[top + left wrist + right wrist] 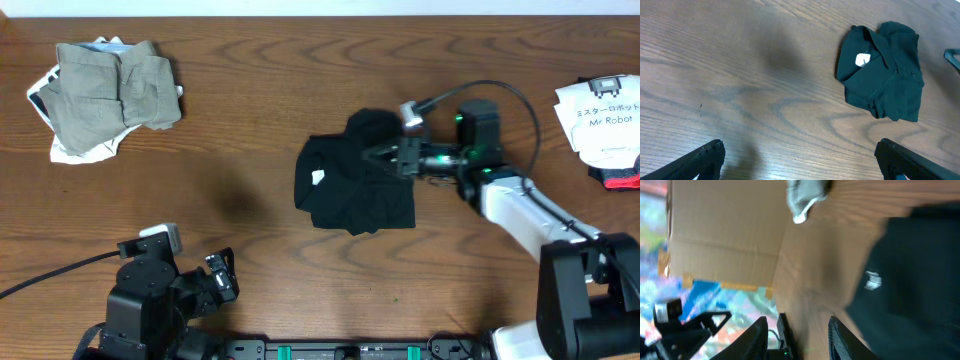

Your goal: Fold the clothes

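The left hand point(799, 156) is wide open and empty, its dark fingers point(705, 160) in the lower corners of the left wrist frame over bare bench point(740, 75). The right hand point(386, 157), at centre right of the overhead frame, sits at the right edge of the black shirt point(350, 190). Its jaws are apart, with wood and black robot hardware seen between them. The shirt is a crumpled bundle about as wide as it is tall, so it has no clear long axis. Its white neck tag point(318, 178) faces frame left. At upper right a white garment point(600, 120) reads "Mr Robot" under Japanese characters. A khaki-grey garment point(110, 85) lies at upper left.
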Controlling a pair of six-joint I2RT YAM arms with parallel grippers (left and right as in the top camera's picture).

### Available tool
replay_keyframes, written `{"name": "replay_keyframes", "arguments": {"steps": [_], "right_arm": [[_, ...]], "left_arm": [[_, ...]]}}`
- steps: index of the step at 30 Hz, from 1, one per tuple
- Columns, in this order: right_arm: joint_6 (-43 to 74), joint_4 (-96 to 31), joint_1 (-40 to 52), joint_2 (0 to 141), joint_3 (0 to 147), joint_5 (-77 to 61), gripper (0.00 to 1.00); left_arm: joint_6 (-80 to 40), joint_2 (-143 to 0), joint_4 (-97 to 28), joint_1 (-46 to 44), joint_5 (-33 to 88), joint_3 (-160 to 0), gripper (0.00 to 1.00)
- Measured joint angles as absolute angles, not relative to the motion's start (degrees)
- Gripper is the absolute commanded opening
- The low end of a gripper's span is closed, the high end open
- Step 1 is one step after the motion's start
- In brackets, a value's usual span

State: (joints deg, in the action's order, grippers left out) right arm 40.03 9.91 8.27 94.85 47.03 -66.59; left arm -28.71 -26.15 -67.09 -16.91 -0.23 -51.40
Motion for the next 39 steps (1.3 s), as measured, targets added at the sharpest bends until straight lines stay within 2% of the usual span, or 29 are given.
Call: {"name": "replay_keyframes", "arguments": {"steps": [6, 12, 16, 21, 24, 29, 31, 32, 33, 39], "right_arm": [[35.0, 7.6, 5.5, 100.6, 47.0, -67.2, 0.37], [33.5, 12.0, 5.6, 110.8, 47.0, -65.9, 0.37], [33.3, 14.4, 5.5, 116.9, 47.3, -67.1, 0.3], [32.7, 14.7, 5.4, 117.2, 47.6, -67.6, 0.3], [32.6, 14.2, 5.4, 115.8, 47.4, -67.3, 0.33], [33.8, 14.1, 5.4, 106.0, 46.9, -68.4, 0.49], [34.7, 13.8, 5.4, 100.0, 46.9, -69.8, 0.6], [35.2, 13.7, 5.4, 97.2, 46.9, -70.3, 0.75], [36.0, 13.2, 5.4, 94.0, 46.9, -70.9, 0.99], [36.9, 5.2, 5.1, 81.6, 47.2, -70.0, 0.99]], "left_arm": [[-28.7, -26.2, -67.1, -16.9, -0.2, -51.4, 0.98], [-28.7, -26.2, -67.1, -16.9, -0.2, -51.4, 0.98], [-28.7, -26.2, -67.1, -16.9, -0.2, -51.4, 0.98], [-28.7, -26.2, -67.1, -16.9, -0.2, -51.4, 0.98], [-28.7, -26.2, -67.1, -16.9, -0.2, -51.4, 0.98], [-28.7, -26.2, -67.1, -16.9, -0.2, -51.4, 0.98], [-28.7, -26.2, -67.1, -16.9, -0.2, -51.4, 0.98], [-28.7, -26.2, -67.1, -16.9, -0.2, -51.4, 0.98], [-28.7, -26.2, -67.1, -16.9, -0.2, -51.4, 0.98], [-28.7, -26.2, -67.1, -16.9, -0.2, -51.4, 0.98]]}}
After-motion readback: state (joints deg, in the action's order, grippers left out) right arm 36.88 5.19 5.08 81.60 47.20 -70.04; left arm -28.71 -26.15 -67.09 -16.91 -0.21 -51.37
